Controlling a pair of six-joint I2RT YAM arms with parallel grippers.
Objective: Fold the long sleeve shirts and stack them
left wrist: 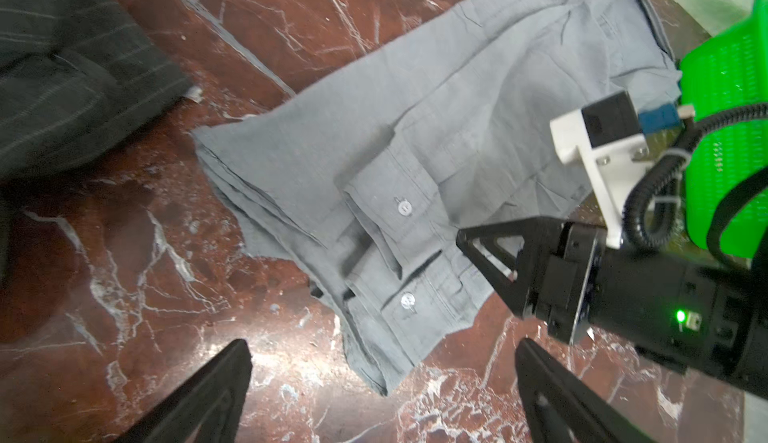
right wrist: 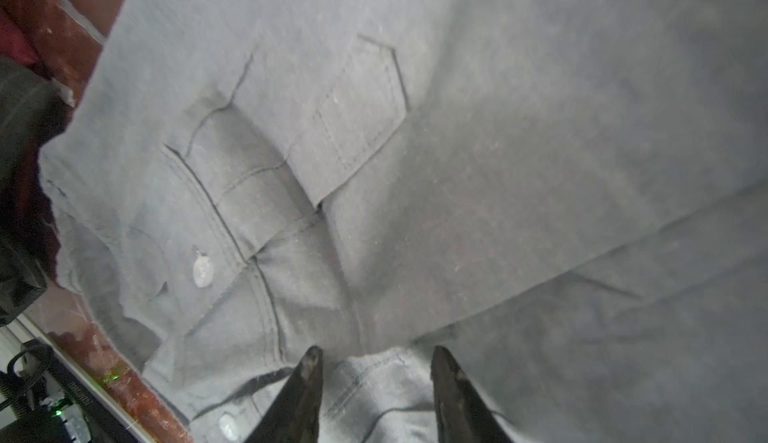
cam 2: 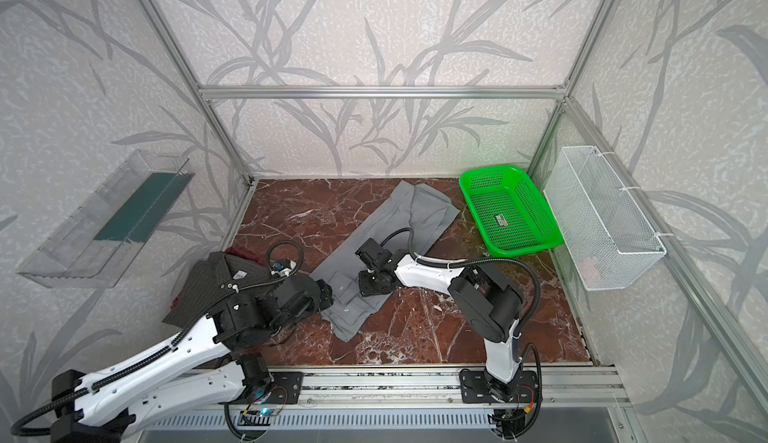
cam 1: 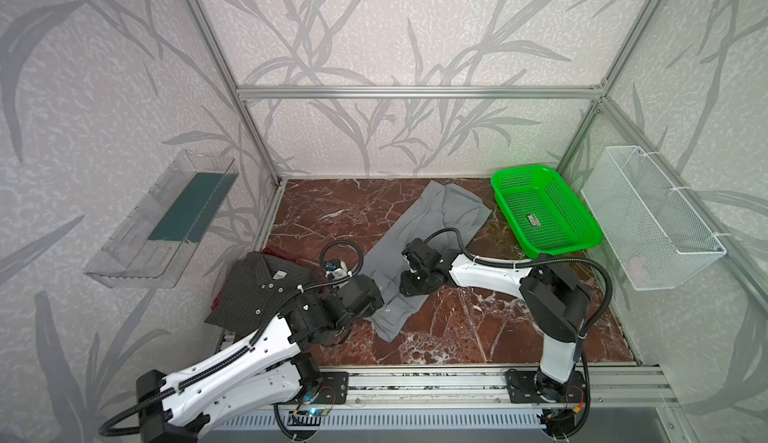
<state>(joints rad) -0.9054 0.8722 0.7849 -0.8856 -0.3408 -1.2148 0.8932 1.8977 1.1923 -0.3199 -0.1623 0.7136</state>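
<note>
The mid-grey button-up shirt (cam 1: 449, 220) lay on the marble table (cam 1: 332, 212) as a long, narrow band, running diagonally from beside the green mesh basket (cam 1: 519, 196) toward the front. Its sleeves were laid over the body, with the buttoned cuffs (left wrist: 399, 208) at the near end. That layout likely left one more fold across its length.

The right gripper (right wrist: 374, 362) was down on that near part, jaws partly apart, with a ridge of grey cloth between the tips. It seemed placed to pinch the layers together, though no firm grip showed. The left gripper (left wrist: 382, 349) hovered just off the near hem with its jaws spread wide and empty, probably ready to take the other corner so the end could lift evenly.

The charcoal pinstriped shirt (cam 1: 253, 291) sat folded at the table's left front edge, a narrow gap from the grey one, apparently as the base of the stack.
</note>
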